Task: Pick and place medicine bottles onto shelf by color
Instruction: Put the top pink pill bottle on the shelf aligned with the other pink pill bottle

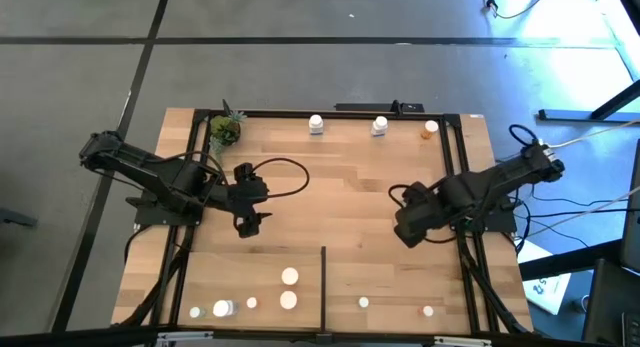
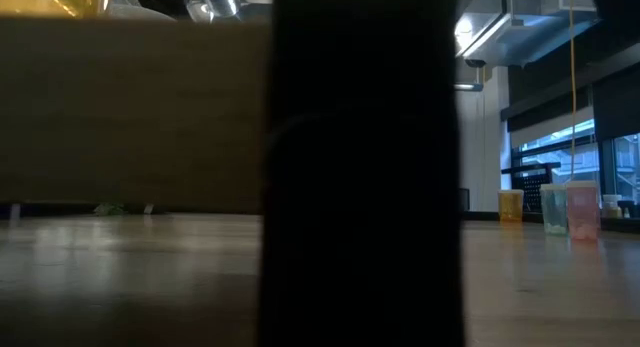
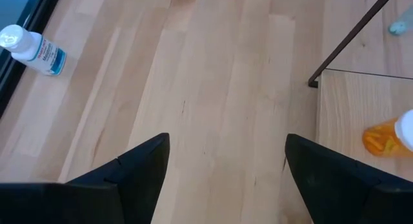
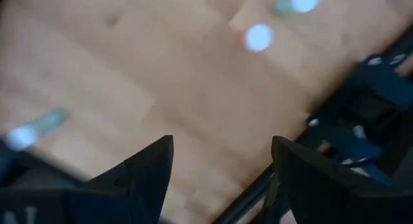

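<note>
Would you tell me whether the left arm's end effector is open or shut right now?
Open. In its wrist view the left end effector shows two dark fingers spread wide, with only bare light-wood table top between them.

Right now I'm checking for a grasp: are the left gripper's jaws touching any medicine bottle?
Apart. The left wrist view shows the left gripper with jaws spread over bare wood; the white bottle and the orange bottle both lie clear of them.

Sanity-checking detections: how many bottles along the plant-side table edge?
3: a white bottle nearest the plant, another white one beside it, an orange bottle toward the right arm's corner.
</note>
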`<state>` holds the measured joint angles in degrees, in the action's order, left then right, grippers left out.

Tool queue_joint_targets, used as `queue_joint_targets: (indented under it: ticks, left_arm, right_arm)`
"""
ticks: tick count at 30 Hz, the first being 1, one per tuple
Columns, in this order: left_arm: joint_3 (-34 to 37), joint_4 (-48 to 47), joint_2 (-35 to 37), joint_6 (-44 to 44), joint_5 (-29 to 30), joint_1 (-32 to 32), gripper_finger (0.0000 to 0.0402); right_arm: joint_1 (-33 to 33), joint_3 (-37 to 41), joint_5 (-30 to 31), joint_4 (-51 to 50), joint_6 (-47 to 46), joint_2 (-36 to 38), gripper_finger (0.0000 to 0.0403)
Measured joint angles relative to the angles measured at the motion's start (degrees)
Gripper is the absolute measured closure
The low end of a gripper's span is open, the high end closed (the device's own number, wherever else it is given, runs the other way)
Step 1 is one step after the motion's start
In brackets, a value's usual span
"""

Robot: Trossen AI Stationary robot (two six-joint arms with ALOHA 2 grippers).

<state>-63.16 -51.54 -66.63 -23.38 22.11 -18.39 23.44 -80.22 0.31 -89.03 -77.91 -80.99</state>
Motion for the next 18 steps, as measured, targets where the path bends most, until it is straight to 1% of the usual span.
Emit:
queue_joint_targets:
  ticks: [2,4,7,14,18]
  left_arm:
    - [0.0,0.01,0.0,0.0,0.0,0.0,0.0099]
    - [0.0,0.01,0.0,-0.01,0.0,0.0,0.0099]
    - [0.0,0.07,-0.01,-0.04,0.0,0.0,0.0099]
    - [0.0,0.34,-0.02,-0.07,-0.02,0.0,0.0099]
    - [0.0,0.32,-0.02,-0.09,-0.02,0.0,0.0099]
  right_arm:
    - [-0.11,2.56,2.06,0.05,-1.11,0.02,0.0139]
    - [-0.93,4.95,2.58,0.46,-1.38,0.02,0.0139]
    - [-2.62,7.95,2.65,3.09,0.04,0.02,0.0139]
    - [-8.4,15.21,1.94,14.0,6.31,0.04,0.0139]
    - [-11.17,18.45,1.13,15.97,7.67,0.07,0.0139]
